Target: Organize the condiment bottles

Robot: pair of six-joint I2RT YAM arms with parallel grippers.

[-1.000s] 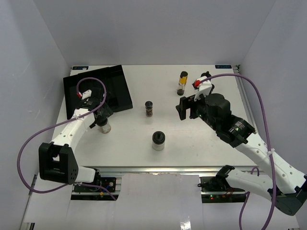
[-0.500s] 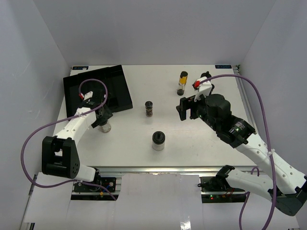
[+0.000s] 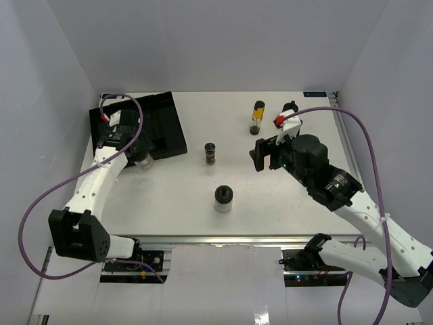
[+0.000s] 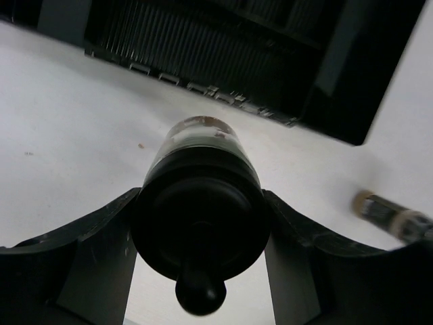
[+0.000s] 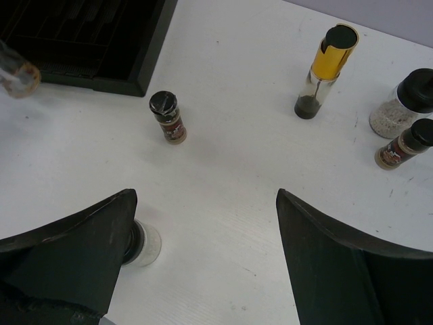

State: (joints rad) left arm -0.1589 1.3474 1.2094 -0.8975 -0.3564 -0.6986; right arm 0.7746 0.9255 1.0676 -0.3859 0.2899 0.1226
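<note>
From above, the left gripper [image 3: 140, 156] is clamped on a clear jar [image 3: 145, 162] at the near edge of the black tray [image 3: 162, 118], over the white table [image 3: 176, 196]; the right gripper [image 3: 262, 155] stands wide with nothing between its fingers. A slim bottle [image 3: 258, 116] with a yellow band stands upright near it; a small dark jar [image 3: 210, 154] and a black-capped jar [image 3: 223, 199] stand mid-table.

The left wrist view shows the held jar's smooth round black cap pinched on both sides; pale contents show behind glass; the tray floor is finely ribbed.

In the right wrist view, the small dark jar and a second small jar [image 5: 404, 143] carry red-brown labels, the writing too small to read; a jar of pale granules [image 5: 406, 101] stands just beside the second.
</note>
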